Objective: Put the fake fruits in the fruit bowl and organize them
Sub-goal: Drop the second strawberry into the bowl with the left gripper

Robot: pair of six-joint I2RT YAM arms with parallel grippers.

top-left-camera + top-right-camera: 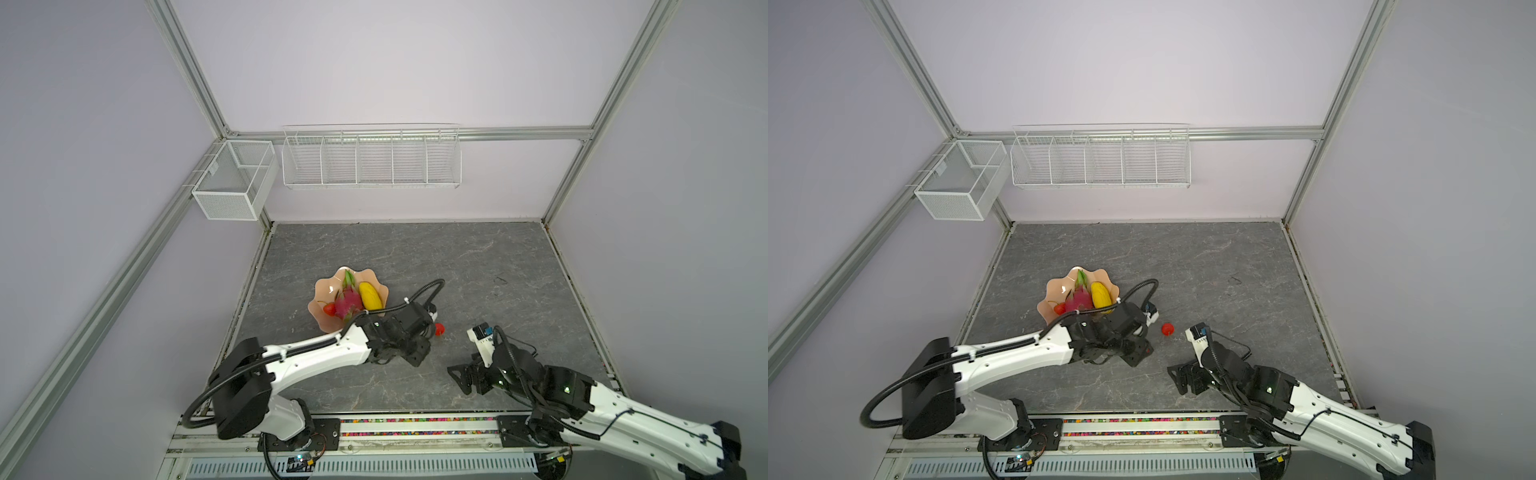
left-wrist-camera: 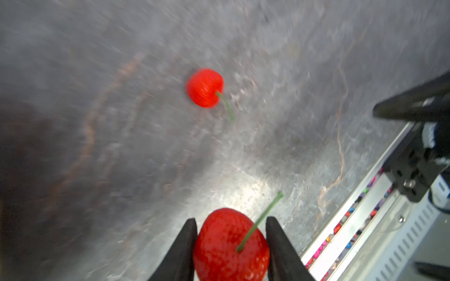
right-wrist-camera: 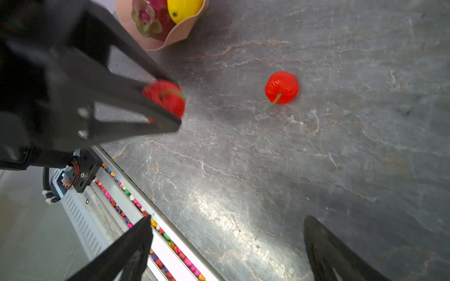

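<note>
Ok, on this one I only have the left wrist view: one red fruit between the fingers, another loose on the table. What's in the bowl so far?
Observer: The fruit bowl holds the dragon fruit, the yellow fruit and one small red fruit.
Operator: And the other arm?
Observer: The right gripper is open and empty, low near the front edge of the table.
Operator: Where's the loose one from the bowl?
Observer: The loose red fruit lies on the table, apart from the bowl, on its right in both top views.
</note>
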